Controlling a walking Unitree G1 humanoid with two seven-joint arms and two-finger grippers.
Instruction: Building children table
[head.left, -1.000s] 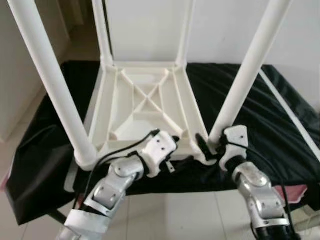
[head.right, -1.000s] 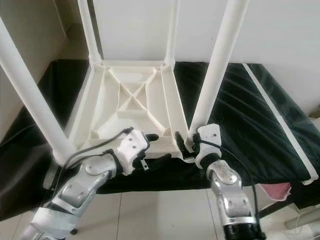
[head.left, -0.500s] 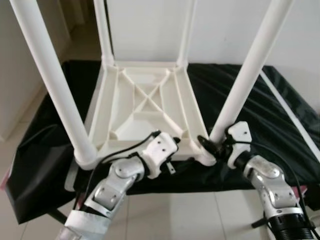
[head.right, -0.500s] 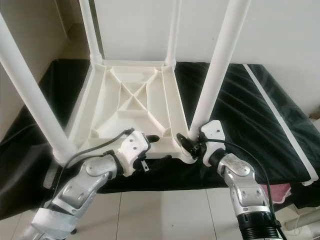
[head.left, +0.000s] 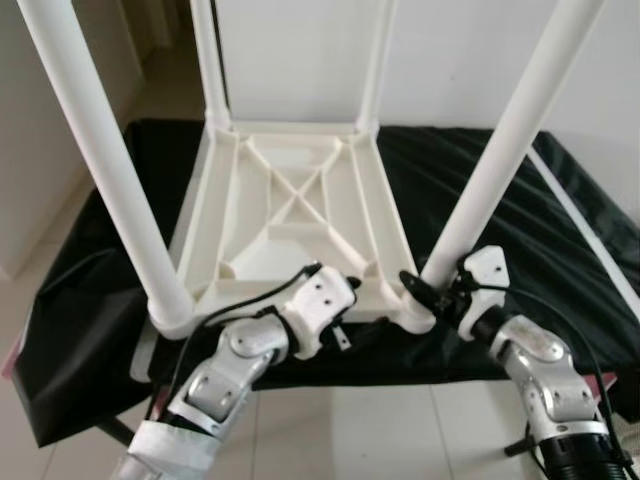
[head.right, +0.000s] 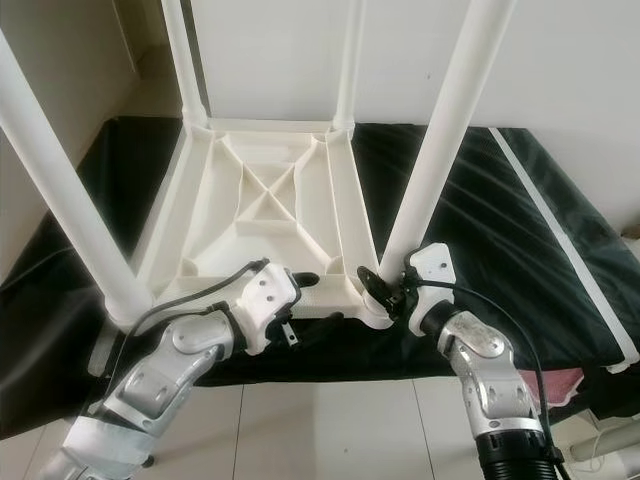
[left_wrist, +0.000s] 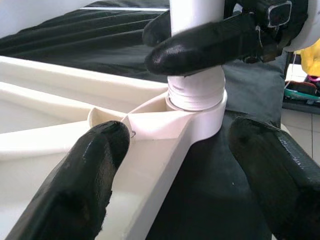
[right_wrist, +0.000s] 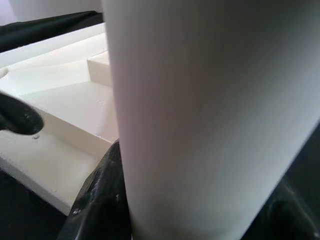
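1. The left claw (head.left: 345, 300) sits at about 6 o'clock in the head view, its silver arm bent up from below. Its fingers (left_wrist: 95, 165) are spread wide and straddle the near rail of the upturned white table top (head.left: 290, 215), one touching the rail, nothing pinched.
2. The right claw (head.right: 385, 285) comes in from 5 o'clock, wrist cocked inward. It is closed around the near right leg (head.left: 505, 150) just above the corner socket (left_wrist: 197, 107).
3. Risk, as I judge it: thread is visible at that socket, so the leg may not be fully home. A turn with the leg tilted could cross-thread or loosen it, and since the left claw only rests on the rail, the top could slide on the black cloth (head.left: 560, 230).
4. The near left leg (head.left: 100, 160) stands at 9 o'clock.
5. Two far legs (head.left: 205, 60) rise at 12 o'clock, all on the cloth-draped surface.
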